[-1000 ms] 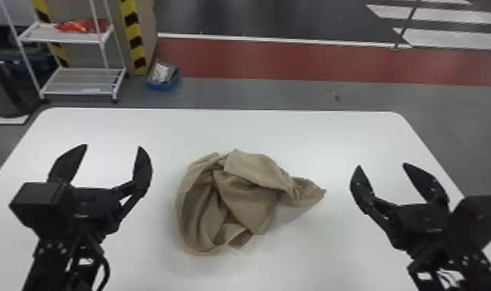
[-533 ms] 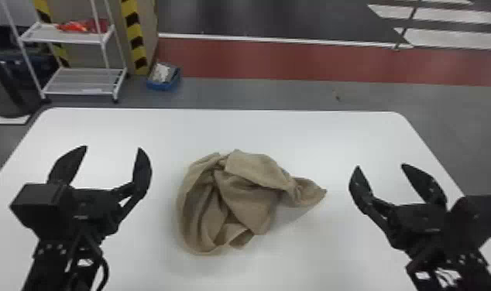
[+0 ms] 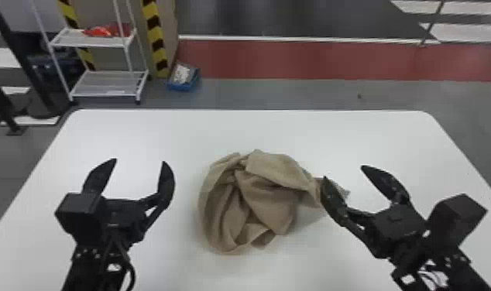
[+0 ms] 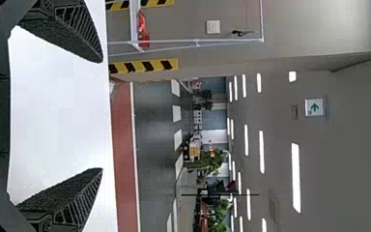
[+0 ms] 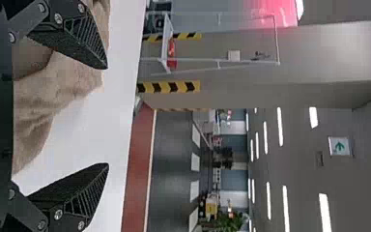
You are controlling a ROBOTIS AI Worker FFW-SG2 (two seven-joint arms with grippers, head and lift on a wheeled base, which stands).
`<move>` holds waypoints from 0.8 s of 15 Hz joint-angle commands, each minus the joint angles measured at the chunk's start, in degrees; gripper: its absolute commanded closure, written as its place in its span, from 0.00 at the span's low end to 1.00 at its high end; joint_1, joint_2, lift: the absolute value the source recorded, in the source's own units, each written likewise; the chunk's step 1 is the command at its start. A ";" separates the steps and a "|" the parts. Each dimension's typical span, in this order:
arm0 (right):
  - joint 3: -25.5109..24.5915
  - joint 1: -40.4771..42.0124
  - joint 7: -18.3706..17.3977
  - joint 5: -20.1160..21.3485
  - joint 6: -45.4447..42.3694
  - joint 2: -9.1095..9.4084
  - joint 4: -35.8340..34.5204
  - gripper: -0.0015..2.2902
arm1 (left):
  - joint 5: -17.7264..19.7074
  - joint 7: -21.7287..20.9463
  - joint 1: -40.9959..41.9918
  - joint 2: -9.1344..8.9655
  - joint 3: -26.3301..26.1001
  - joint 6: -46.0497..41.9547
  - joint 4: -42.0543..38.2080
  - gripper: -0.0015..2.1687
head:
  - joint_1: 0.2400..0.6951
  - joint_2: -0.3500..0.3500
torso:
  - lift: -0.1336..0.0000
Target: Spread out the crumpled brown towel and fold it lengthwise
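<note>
In the head view my left gripper (image 3: 140,160) stands open over the table's left part, with nothing between its fingers. The brown towel (image 3: 270,193) lies crumpled in a heap mid-table, a narrow corner reaching right. My right gripper (image 3: 343,172) is open at that corner; its left finger overlaps the towel's right end, and whether they touch I cannot tell. In the left wrist view, my left gripper (image 4: 101,116) has its fingers wide apart. Towel folds (image 5: 60,92) appear behind and between the spread fingers of my right gripper (image 5: 107,116) in the right wrist view.
The white table (image 3: 179,131) has rounded far corners. Beyond it on the floor stand a white wire shelf (image 3: 105,83) with red items and a blue bin (image 3: 182,77), beside a post with yellow and black stripes (image 3: 154,38).
My right gripper has moved left to the towel's right-hand corner, staying open. The left gripper has sunk slightly, and the towel has kept its place.
</note>
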 commanded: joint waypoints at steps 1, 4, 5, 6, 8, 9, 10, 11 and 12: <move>4.32 -2.93 2.79 0.69 0.85 -0.27 1.55 0.08 | 0.29 0.00 0.24 -0.07 0.12 -0.53 0.03 0.04 | 1.00 0.54 | 0.07; 12.67 -10.13 2.00 8.77 5.42 -0.10 4.27 0.09 | 0.29 0.00 0.51 0.02 0.30 -0.53 -0.94 0.04 | 1.00 0.66 | 0.07; 15.31 -12.42 1.83 12.03 6.48 0.17 5.50 0.09 | 0.29 0.00 0.68 0.02 0.30 -0.36 -1.29 0.04 | 1.00 0.69 | 0.07; 18.12 -15.49 1.65 14.57 8.59 0.34 7.61 0.10 | 0.29 0.00 0.86 0.02 0.30 -0.36 -1.46 0.04 | 1.00 0.71 | 0.07; 21.37 -19.54 -0.81 15.45 11.40 0.69 11.65 0.12 | 0.12 0.35 1.83 0.28 0.65 -2.64 -2.25 0.04 | 1.00 0.77 | 0.07; 22.08 -20.59 -1.25 15.98 11.58 0.96 13.50 0.12 | 0.12 0.53 2.26 0.46 0.83 -3.70 -2.61 0.04 | 1.00 0.81 | 0.07; 22.43 -21.73 -1.86 16.86 11.40 1.66 15.61 0.12 | 0.12 0.79 2.53 0.72 1.00 -3.87 -2.96 0.04 | 1.00 0.82 | 0.07; 22.78 -22.79 -2.30 17.65 11.40 2.10 17.46 0.12 | 0.12 0.88 2.53 0.90 1.00 -3.87 -3.04 0.04 | 1.00 0.83 | 0.07; 23.13 -23.84 -2.57 17.91 11.22 2.19 18.69 0.12 | 0.12 0.88 2.62 0.90 1.00 -3.70 -2.96 0.04 | 1.00 0.83 | 0.07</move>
